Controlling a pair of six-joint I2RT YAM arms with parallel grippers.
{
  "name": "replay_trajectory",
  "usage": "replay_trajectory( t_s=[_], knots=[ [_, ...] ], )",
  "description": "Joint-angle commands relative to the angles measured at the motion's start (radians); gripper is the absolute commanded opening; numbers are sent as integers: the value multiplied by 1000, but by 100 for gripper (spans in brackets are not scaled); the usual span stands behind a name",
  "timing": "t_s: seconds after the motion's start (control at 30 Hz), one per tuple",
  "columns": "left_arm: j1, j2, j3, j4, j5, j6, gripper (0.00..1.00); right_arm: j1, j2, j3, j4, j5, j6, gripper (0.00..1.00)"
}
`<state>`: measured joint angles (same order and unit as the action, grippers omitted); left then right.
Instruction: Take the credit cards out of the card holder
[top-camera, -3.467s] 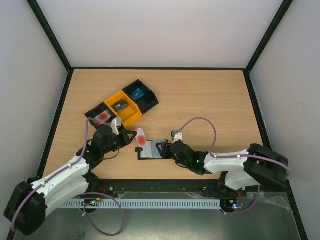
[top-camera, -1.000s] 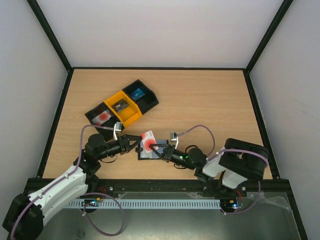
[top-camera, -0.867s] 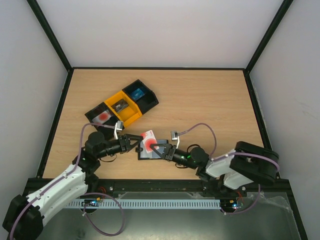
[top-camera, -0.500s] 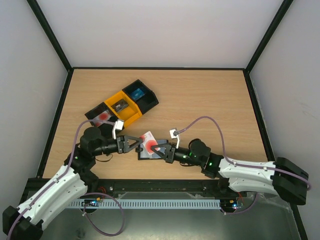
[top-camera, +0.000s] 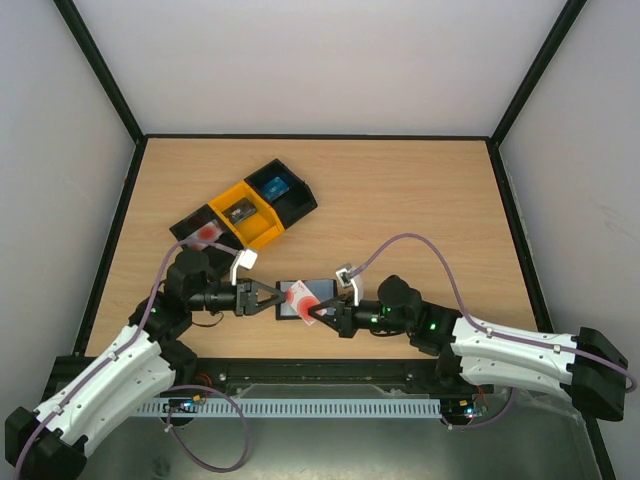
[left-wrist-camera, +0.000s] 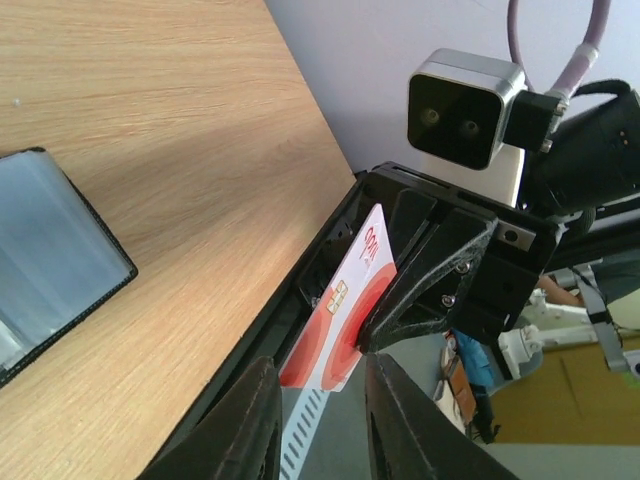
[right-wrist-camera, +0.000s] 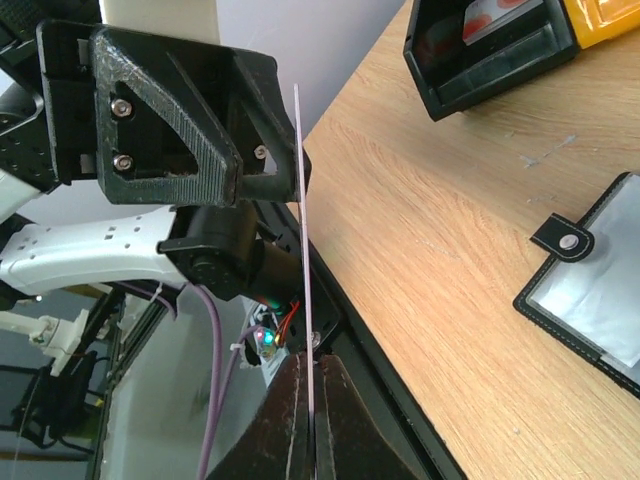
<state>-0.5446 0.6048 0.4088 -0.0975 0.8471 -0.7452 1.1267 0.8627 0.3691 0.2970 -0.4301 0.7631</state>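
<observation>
A red-and-white credit card (top-camera: 298, 293) hangs in the air just over the card holder (top-camera: 312, 292), with my right gripper (top-camera: 320, 311) shut on its edge. In the right wrist view the card (right-wrist-camera: 303, 230) shows edge-on, pinched by the right gripper (right-wrist-camera: 311, 365). The black card holder (right-wrist-camera: 590, 290) lies open on the table, its grey-blue panel up and its tab to the side. My left gripper (top-camera: 271, 298) faces the card from the left. Its jaws (left-wrist-camera: 320, 375) stand apart, the card's low corner (left-wrist-camera: 335, 330) between the tips. I see no grip there.
A row of bins lies at the back left: a black one (top-camera: 203, 233) with a red card, a yellow one (top-camera: 246, 213), and a black one (top-camera: 279, 187) with a blue thing. The table's near edge and black frame (left-wrist-camera: 260, 330) run just under both grippers.
The right arm has stretched out and brought the card a little nearer the table's front edge, taking it from the left gripper. The left gripper has lined up at the card and opened its jaws.
</observation>
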Motion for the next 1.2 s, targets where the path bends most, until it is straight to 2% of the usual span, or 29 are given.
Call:
replay_trajectory(
  t_s=[0.0,0.2,0.37,0.53,0.67,0.83,0.93,0.97,1.03,1.17],
  knots=[
    [6,5,20,-8,48,29,26,-2,-22,34,-24,-56,-25,2],
    [5,21,14,1,58,43,35,-1,-9,24,13,-105,-11,2],
    [5,34,1,35,73,38,35,-2,-1,17,34,-118,-6,2],
    [5,50,-4,44,86,44,24,-2,-1,7,53,-104,-1,2],
    [6,50,-6,57,99,38,5,-2,5,-11,83,-102,19,2],
    [5,48,-6,67,101,30,3,-2,-4,-35,108,-59,35,4],
    [5,46,2,69,83,19,3,-2,-25,-61,133,-11,58,13],
    [5,46,7,70,75,14,3,-1,-36,-73,140,4,65,20],
    [5,48,21,59,42,11,3,-2,-62,-84,122,49,68,42],
    [8,60,50,43,-43,2,3,-2,-149,-116,91,130,74,76]
  ],
)
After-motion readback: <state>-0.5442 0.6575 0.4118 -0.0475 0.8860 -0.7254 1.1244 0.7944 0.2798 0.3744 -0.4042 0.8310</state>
